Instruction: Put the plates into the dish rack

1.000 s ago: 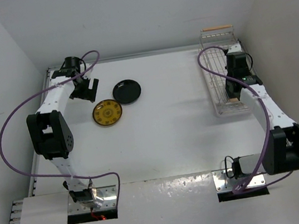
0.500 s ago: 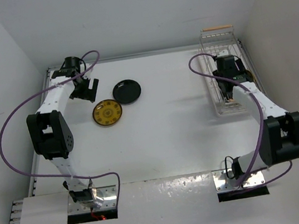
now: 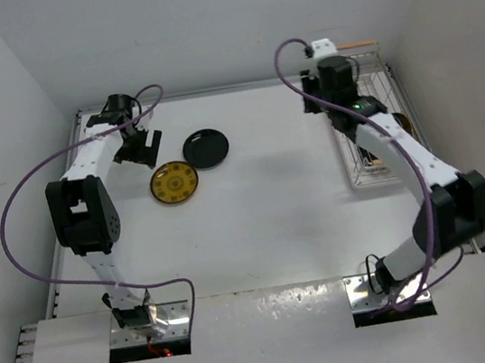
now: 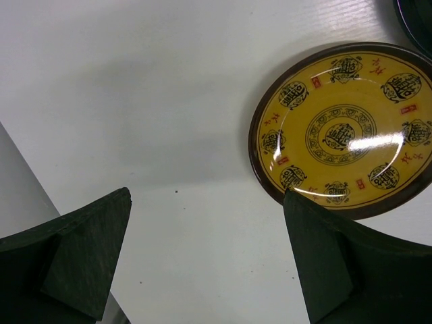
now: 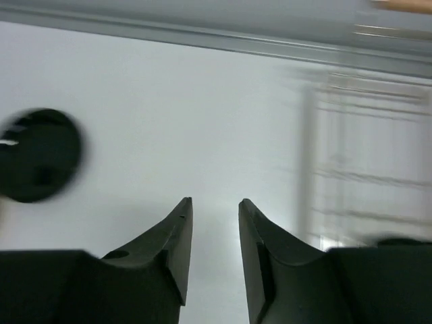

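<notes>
A yellow patterned plate (image 3: 174,182) and a glossy black plate (image 3: 206,148) lie flat on the table at the back left. My left gripper (image 3: 141,146) hovers just left of them, open and empty. In the left wrist view the yellow plate (image 4: 344,131) lies beyond the right finger (image 4: 337,270). The white wire dish rack (image 3: 362,173) stands at the back right, partly hidden by my right arm. A dark plate edge (image 3: 402,125) shows inside it. My right gripper (image 3: 314,98) is raised by the rack's far left side, jaws slightly apart and empty (image 5: 214,200).
The rack's wooden handle (image 3: 355,44) is at the far end by the back wall. In the blurred right wrist view the black plate (image 5: 37,155) is at left and the rack wires (image 5: 368,155) at right. Walls close in the table on three sides.
My right arm has lifted out of the rack and swung up and left toward its far end. The left arm and the two plates on the table have barely moved.
</notes>
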`<control>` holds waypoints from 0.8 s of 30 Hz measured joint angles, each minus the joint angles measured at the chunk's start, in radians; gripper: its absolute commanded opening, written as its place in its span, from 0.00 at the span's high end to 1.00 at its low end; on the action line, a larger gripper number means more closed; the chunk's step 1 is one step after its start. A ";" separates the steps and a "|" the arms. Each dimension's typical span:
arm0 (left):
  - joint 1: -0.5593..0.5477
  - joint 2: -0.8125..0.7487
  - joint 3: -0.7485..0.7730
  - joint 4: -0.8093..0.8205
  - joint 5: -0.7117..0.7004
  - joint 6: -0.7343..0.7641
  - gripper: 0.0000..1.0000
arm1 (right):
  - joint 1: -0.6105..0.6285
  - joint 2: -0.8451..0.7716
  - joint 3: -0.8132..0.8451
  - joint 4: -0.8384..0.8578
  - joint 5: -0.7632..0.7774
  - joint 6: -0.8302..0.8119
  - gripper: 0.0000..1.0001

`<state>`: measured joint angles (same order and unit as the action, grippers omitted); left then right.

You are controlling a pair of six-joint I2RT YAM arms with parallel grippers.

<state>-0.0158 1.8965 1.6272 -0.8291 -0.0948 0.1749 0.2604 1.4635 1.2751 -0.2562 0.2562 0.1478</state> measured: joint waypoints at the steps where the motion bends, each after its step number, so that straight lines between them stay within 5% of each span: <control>1: 0.000 0.002 0.000 0.000 0.000 0.000 0.01 | 0.035 0.053 0.043 0.016 -0.040 0.045 0.57; 4: 0.003 0.003 -0.002 0.000 -0.001 0.000 0.01 | 0.120 0.288 0.213 0.057 -0.151 0.164 0.41; 12: 0.038 0.003 -0.048 -0.002 -0.004 0.000 0.01 | 0.219 0.793 0.430 0.115 -0.328 0.502 0.39; 24: 0.050 0.003 -0.050 0.000 -0.004 0.000 0.01 | 0.234 0.949 0.529 0.144 -0.330 0.857 0.55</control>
<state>0.0345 1.8999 1.5768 -0.8295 -0.0986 0.1749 0.4942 2.4123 1.8046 -0.1120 -0.0742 1.0050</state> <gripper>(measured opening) 0.989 0.467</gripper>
